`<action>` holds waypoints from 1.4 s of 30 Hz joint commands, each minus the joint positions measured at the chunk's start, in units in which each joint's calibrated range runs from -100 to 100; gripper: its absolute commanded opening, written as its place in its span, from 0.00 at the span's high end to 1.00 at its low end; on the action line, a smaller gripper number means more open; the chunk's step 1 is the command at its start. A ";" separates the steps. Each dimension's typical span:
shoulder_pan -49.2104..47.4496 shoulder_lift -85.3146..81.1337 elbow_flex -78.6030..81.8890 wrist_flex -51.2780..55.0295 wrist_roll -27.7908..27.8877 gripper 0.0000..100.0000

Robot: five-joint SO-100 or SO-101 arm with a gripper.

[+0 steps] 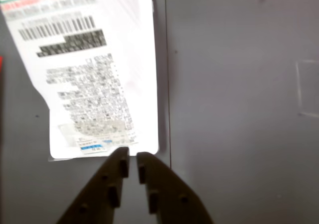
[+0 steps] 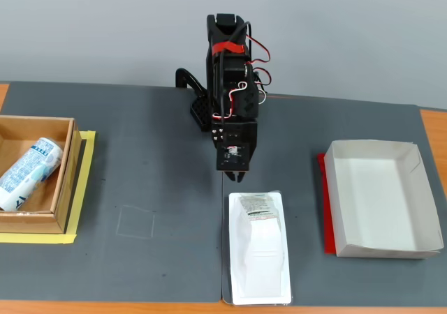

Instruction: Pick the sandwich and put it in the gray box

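The sandwich is a flat white wrapped package with a raised wedge and a printed label at its far end, lying on the dark mat near the front edge in the fixed view. In the wrist view its label side fills the upper left. My gripper hangs just above the mat behind the package's far end, apart from it. In the wrist view the gripper has its fingertips nearly together with only a thin gap, empty, just short of the package's edge. The gray box stands open and empty at the right.
A brown cardboard box with a blue-white can in it sits on yellow tape at the left. A red strip lies under the gray box's left side. A faint square outline marks the mat.
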 commanded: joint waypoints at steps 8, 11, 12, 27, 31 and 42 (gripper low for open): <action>-0.66 17.06 -20.57 -0.82 -0.27 0.98; -1.48 22.57 -26.27 -0.73 -0.27 0.98; -1.93 24.27 -28.17 -0.39 -0.27 0.98; -6.18 44.19 -46.17 -0.12 0.15 0.98; -6.18 48.09 -49.88 0.05 0.20 0.98; -6.18 50.89 -51.96 0.22 0.30 0.98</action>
